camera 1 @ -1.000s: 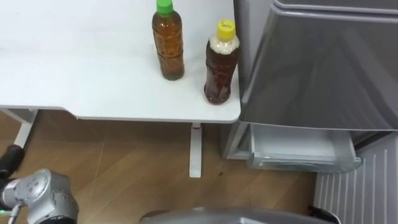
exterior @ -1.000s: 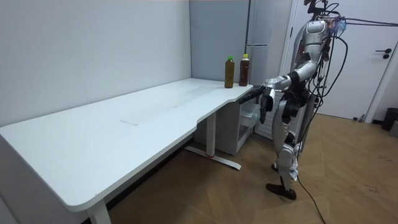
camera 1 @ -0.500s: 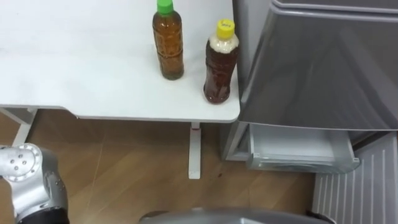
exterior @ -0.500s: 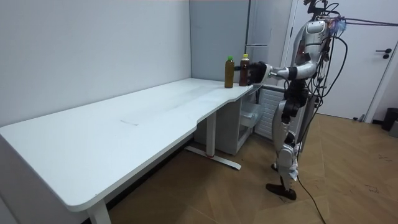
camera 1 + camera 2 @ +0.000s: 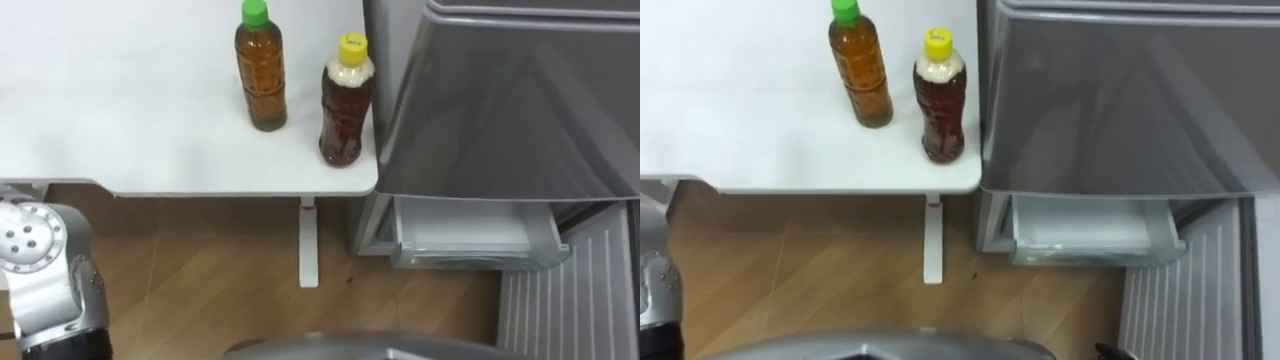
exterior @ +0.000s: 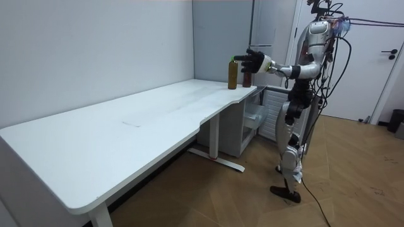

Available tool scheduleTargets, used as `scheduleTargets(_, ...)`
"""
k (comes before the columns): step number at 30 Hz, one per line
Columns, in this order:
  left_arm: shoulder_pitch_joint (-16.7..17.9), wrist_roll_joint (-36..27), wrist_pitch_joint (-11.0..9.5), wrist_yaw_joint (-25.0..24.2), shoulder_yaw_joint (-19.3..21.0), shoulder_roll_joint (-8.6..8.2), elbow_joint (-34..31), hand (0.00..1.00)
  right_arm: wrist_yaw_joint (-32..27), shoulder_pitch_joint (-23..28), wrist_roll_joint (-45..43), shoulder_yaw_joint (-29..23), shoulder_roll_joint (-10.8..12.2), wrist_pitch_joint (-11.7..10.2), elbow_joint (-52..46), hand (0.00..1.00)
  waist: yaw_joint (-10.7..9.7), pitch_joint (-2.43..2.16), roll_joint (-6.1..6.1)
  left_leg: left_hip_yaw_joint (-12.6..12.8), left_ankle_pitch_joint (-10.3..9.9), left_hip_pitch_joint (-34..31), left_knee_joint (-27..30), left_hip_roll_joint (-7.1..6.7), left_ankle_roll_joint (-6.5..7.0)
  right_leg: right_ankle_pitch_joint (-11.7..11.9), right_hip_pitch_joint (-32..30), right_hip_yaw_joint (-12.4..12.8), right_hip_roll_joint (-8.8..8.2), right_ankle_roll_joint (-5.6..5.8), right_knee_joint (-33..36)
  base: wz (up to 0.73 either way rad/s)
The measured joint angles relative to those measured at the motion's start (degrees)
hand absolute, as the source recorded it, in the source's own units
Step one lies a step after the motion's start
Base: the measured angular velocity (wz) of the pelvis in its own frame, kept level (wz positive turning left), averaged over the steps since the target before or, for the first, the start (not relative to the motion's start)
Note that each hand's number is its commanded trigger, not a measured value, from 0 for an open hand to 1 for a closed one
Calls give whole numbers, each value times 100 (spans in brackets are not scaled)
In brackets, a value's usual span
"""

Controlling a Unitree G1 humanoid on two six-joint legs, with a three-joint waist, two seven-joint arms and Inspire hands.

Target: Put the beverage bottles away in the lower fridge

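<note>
Left eye view first: got both drinks standing upright on the white table (image 5: 150, 120), near the corner next to the fridge (image 5: 500, 110). Spotted the green-capped bottle (image 5: 260, 70), amber inside, a bit farther back from the front edge. Found the yellow-capped bottle (image 5: 343, 105), darker brown, just beside it on the right, closer to the edge and right up by the fridge's grey side. Near each other but apart, neither in any grip. Below the fridge's big grey front, noticed a pale drawer (image 5: 470, 235) sticking out over the wooden floor (image 5: 220, 270).

Over to the room view: caught the left hand (image 6: 254, 61) up at about cap height, fingers spread wide, wrapped around nothing. Overlaps the yellow-capped bottle from that angle, so can't say whether touching it or just hanging in front. Standing upright at the table's fridge end, left arm stretched out toward the room view's left. Behind all that, a plain grey wall (image 6: 95, 57) and a white door (image 6: 379, 69) on the room view's right.
</note>
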Motion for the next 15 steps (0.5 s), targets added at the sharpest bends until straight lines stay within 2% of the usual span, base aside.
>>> scheduleTargets(2, -17, 1, 75, -349, -157, 138, -54, 0, -6, 5, -12, 7, -3, 5, 33, 0, -54, 0, 15, -17, 0, -3, 0, 3, 0, 0, -2, 12, 9, -3, -1, 2)
scheduleTargets(6, -130, -2, 198, -883, -379, 272, -189, 0, -10, -23, -16, 13, -16, -1, 71, 0, -91, -1, 38, -17, 1, -58, 4, 0, 1, 2, -24, 37, 11, -5, 0, 0)
scheduleTargets(10, -206, -54, 270, -1489, -604, 311, -436, 0, -8, -109, -24, 10, -41, -3, 152, 0, -199, 12, 55, 24, 1, -53, 4, -5, 1, 1, -42, 45, 3, -5, -7, 0)
scheduleTargets(15, -235, -249, 510, -2243, -730, 317, -750, 0, -10, -136, -74, 10, -95, 11, 199, 0, -290, 31, 105, 56, 2, -103, 7, -2, 0, -3, -119, 80, 6, -7, 2, -4)
